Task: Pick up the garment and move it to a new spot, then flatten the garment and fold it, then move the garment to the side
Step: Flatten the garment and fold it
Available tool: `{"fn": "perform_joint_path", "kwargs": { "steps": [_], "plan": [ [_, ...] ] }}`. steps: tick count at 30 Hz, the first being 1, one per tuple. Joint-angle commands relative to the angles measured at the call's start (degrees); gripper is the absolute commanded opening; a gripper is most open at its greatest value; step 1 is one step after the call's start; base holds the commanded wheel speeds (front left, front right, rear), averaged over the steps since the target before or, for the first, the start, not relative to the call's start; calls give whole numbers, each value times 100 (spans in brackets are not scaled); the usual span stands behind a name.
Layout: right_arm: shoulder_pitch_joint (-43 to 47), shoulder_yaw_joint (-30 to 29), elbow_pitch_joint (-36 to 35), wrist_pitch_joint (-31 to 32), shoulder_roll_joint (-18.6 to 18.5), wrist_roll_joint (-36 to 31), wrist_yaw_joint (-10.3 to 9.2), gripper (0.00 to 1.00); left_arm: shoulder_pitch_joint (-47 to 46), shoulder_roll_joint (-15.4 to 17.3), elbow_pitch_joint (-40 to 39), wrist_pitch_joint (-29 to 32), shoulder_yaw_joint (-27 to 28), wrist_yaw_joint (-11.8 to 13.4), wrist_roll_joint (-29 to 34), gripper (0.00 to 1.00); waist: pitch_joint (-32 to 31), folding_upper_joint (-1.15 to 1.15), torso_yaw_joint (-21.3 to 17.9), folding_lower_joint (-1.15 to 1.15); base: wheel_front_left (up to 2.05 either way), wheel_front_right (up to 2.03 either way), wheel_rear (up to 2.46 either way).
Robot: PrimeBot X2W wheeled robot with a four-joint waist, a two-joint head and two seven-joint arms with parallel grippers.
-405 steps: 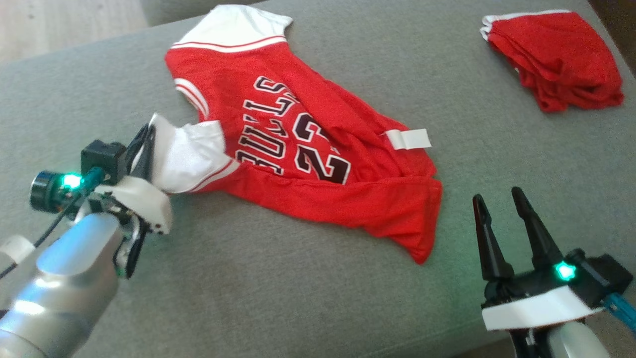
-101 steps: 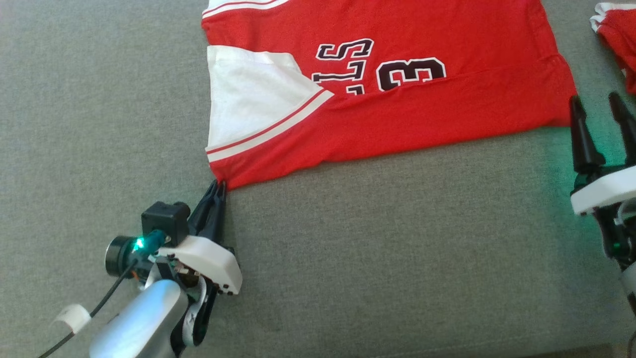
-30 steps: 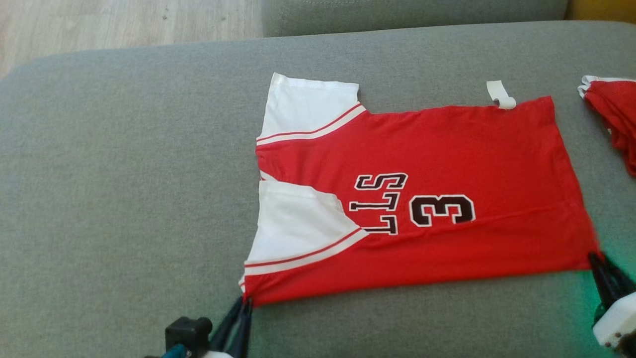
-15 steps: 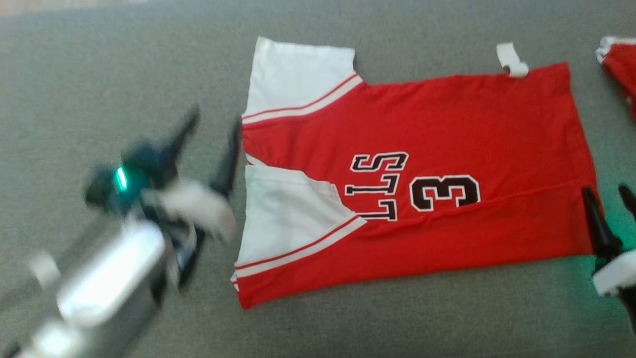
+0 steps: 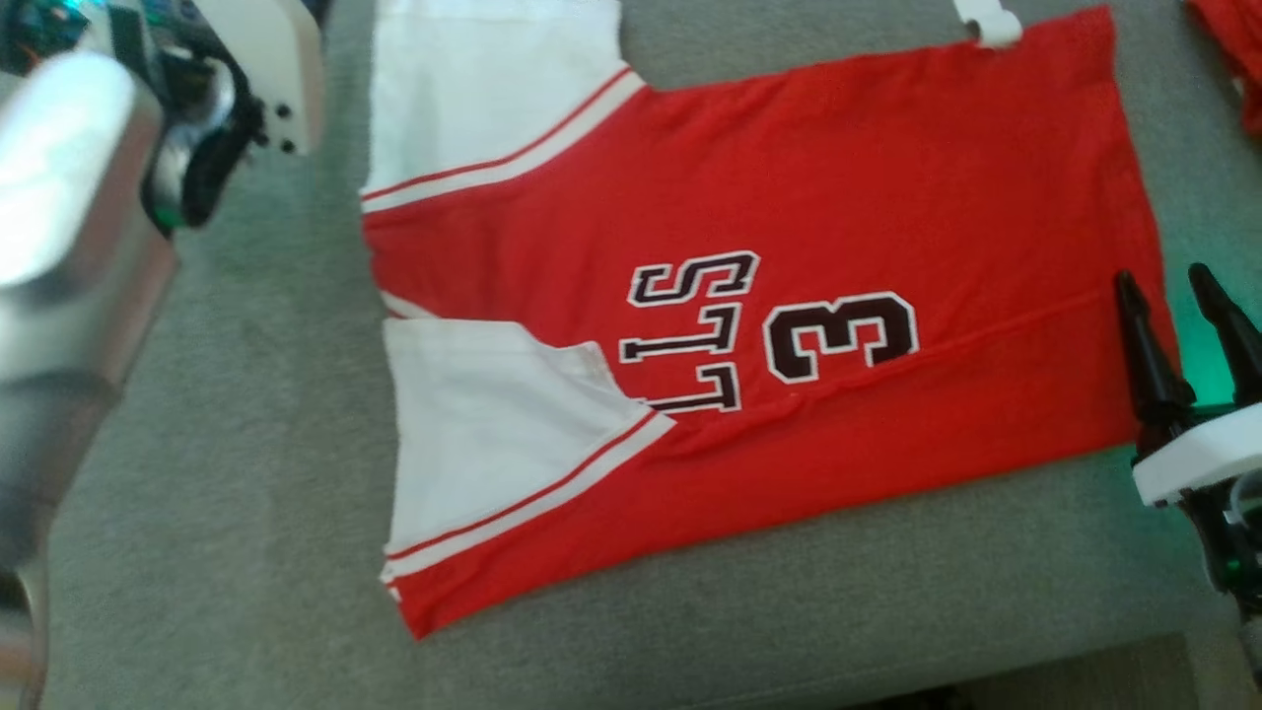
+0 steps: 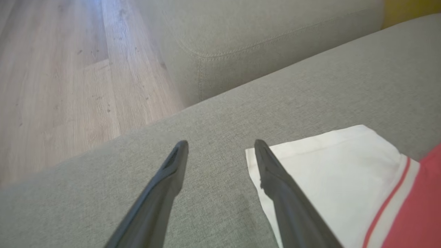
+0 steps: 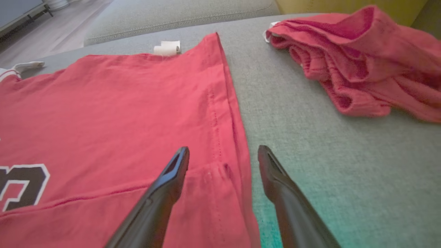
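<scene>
Over on the far left there's wood floor [image 6: 51, 86] past the left end of the grey sofa seat [image 5: 246, 552], and the robot's silver left forearm [image 5: 59, 197] hangs over that end of the cushion. The left gripper [image 6: 221, 144] has its fingers spread wide with nothing between them but bare cushion. In the left wrist view one finger [image 6: 275, 179] crosses the corner of the jersey's far white sleeve [image 6: 327, 165], though whether it actually touches the fabric can't be told. The garment itself, a red jersey [image 5: 789, 177] with white sleeves, lies flat across the middle of the seat, collar end toward the left and hem toward the right. The near white sleeve [image 5: 483, 424] sits on top of the red body, and a long crease runs from it toward the hem, cutting through the black lettering and the number. The jersey's near-left corner is close to the cushion's front edge. A small white tag [image 5: 986, 25] curls off the far corner of the hem. Right at the hem, the right gripper [image 5: 1161, 278] is also released and holding nothing. Its fingers straddle the hem edge in the right wrist view, one over red fabric and the other over cushion. Toward the far right corner of the seat, well apart from the jersey, there's a bunched pile of red cloth [image 7: 361, 62].
</scene>
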Motion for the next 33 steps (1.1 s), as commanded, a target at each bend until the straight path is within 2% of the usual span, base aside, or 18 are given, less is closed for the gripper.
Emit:
{"fn": "perform_joint_path", "kwargs": {
  "steps": [1, 7, 20, 21, 23, 24, 25, 26, 33],
  "plan": [
    [-40, 76, -115, -32, -87, -31, 37, 100, -363, 165, 38, 163, 130, -49, 3, 100, 198, 0, -226, -2, 0, 0, 0],
    [-124, 141, -32, -118, -12, -8, 37, 100, -708, 103, 621, 716, -43, -152, 29, 100, 370, 0, -460, -2, 0, 0, 0],
    [-207, 208, 98, -210, 79, 38, 37, 100, -803, 113, 1093, 793, -231, -246, 134, 100, 489, 0, -596, -2, 0, 0, 0],
    [-208, 202, 108, -216, 78, 40, 37, 100, -795, 108, 1103, 813, -247, -274, 124, 86, 491, 0, -591, -2, 0, 0, 0],
    [-212, 184, 127, -219, 70, 47, 37, 100, -787, 100, 1109, 833, -258, -312, 98, 41, 492, 0, -577, -2, 0, 0, 0],
    [-216, 173, 134, -219, 65, 49, 37, 100, -786, 98, 1101, 830, -274, -345, 98, 29, 491, 0, -568, -2, 0, 0, 0],
    [-221, 163, 138, -217, 59, 49, 37, 100, -784, 103, 1080, 818, -306, -401, 112, 5, 488, 0, -559, -2, 0, 0, 0],
    [-230, 152, 139, -211, 53, 47, 37, 100, -780, 109, 1062, 794, -323, -447, 116, 0, 484, 0, -550, -2, 0, 0, 0],
    [-439, 28, 36, -22, 0, 228, 37, 100, -769, 50, 858, 116, -292, -622, 138, 0, 357, 0, -421, -2, 0, 0, 0]
  ]
}}
